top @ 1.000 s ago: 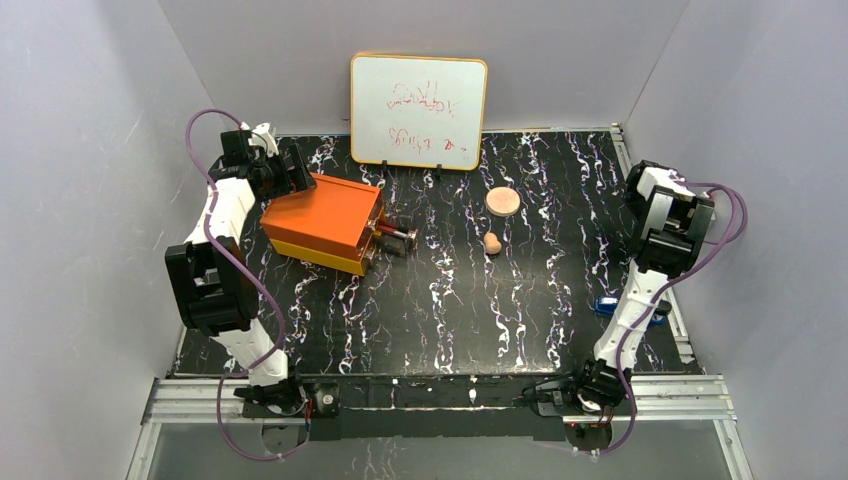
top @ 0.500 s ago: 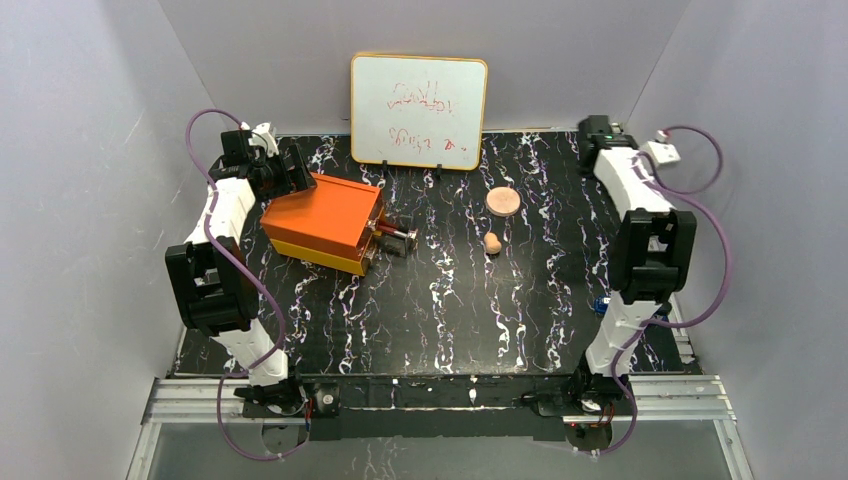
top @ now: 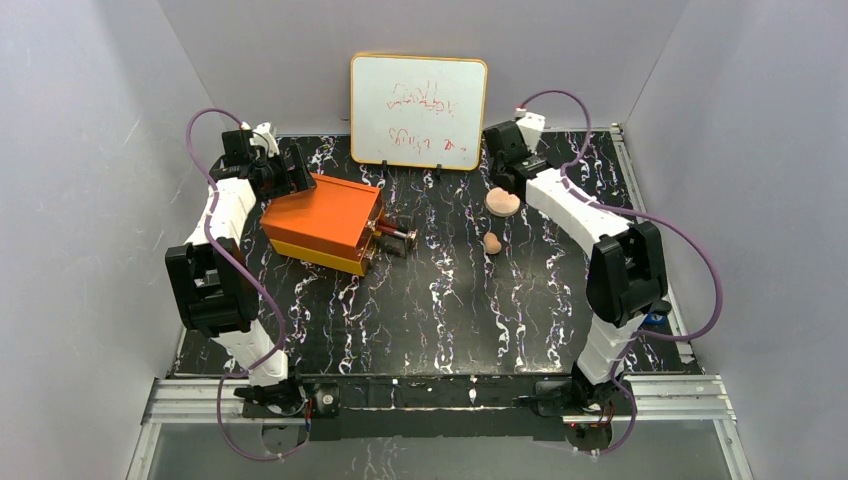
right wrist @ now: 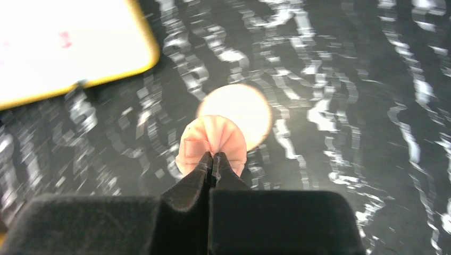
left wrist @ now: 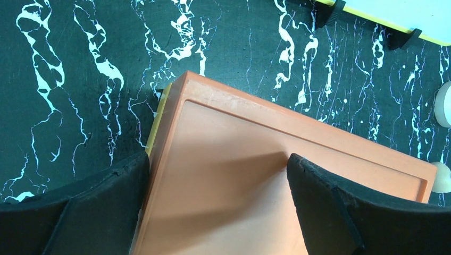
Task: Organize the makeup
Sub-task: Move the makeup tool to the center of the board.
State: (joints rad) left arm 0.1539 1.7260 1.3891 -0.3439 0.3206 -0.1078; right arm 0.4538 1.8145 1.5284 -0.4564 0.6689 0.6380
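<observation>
My right gripper (right wrist: 213,155) is shut on a soft pink puff (right wrist: 198,139), whose cloth bunches up between the fingertips. It hangs just above the flat round peach disc (right wrist: 245,106), which lies on the table (top: 500,205) right of the whiteboard. The tan egg-shaped sponge (top: 492,242) stands a little nearer. My left gripper (left wrist: 218,175) is open over the back left corner of the orange box (top: 322,220). One finger is beside the box's left edge and the other is over its lid. Thin dark sticks (top: 396,236) lie in a clear drawer pulled out of the box's right side.
A whiteboard (top: 418,98) with red scribbles stands at the back middle. A blue object (top: 655,318) shows just behind the right arm near the table's right edge. The black marbled table (top: 430,310) is walled on the left, back and right.
My right arm has swung from the right side of the table to the back middle, bringing the pink puff over the peach disc. The left arm and the box have not moved.
</observation>
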